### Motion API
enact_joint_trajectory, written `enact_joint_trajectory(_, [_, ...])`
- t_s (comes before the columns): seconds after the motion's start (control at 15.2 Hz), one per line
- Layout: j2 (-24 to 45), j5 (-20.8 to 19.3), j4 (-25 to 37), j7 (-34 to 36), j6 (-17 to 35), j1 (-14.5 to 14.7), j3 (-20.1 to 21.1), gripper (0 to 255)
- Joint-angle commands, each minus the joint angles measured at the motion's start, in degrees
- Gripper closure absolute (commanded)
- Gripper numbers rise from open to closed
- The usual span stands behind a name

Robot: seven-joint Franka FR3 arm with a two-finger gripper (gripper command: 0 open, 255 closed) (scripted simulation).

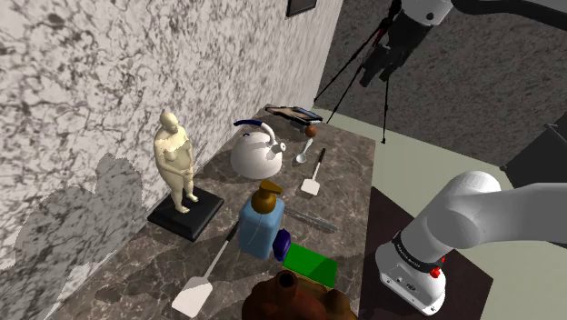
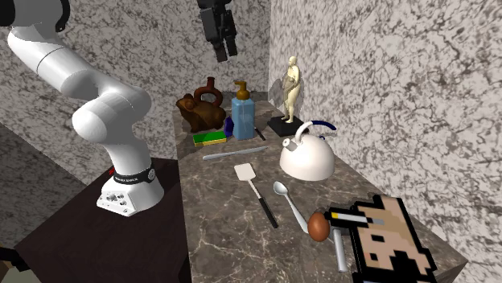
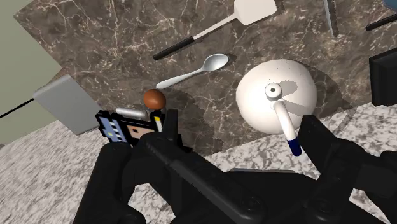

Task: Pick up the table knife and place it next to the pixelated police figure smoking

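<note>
1. We see the gripper hanging high above the marble counter. In the wrist view its 2 fingers stand well apart, so the claw's wide open w/ nothing held.
2. Table knife lies flat on the counter. In the second exterior view it's btwn the green sponge and the white spatula, near the blue soap bottle. Nothing's touching it.
3. Pixelated police figure lies at the counter's near end in that view, well apart from the knife. A brown ball sits just beside it.
4. Btwn knife and figure we make out a white kettle w/ blue handle, plus a spoon.
5. Cream statue stands on a black base by the wall, beyond the bottle. A brown vessel sits near the sponge.
</note>
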Motion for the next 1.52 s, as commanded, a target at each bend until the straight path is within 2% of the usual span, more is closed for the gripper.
enact_joint_trajectory(0.0, [0.00,0.00,0.00,0.00,0.00,0.00,0.00,0])
enact_joint_trajectory(0.79, [3.16,3.72,-16.06,-1.96,13.17,6.75,5.49,0])
enact_joint_trajectory(1.45, [11.31,7.58,-25.94,-3.49,26.22,13.31,10.75,0])
